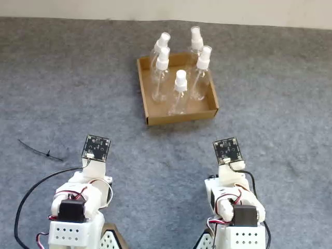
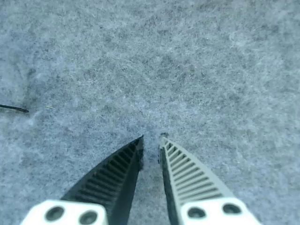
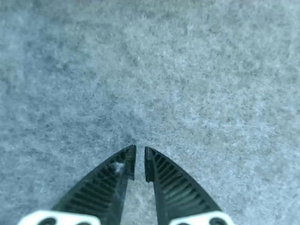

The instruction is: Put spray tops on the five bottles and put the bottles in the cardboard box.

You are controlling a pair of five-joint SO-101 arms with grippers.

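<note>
My left gripper (image 2: 151, 143) and right gripper (image 3: 139, 154): clenched, empty.
Five clear white-topped plastic bottles (image 1: 180, 93) stand upright in the brown cardboard box (image 1: 147, 98), one o'clock from my left, eleven from my nearer right.

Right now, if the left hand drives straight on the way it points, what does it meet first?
Most likely the grey carpet: the left hand points down at a bare patch of it with nothing between. The black cable tie lies off to one side.
</note>
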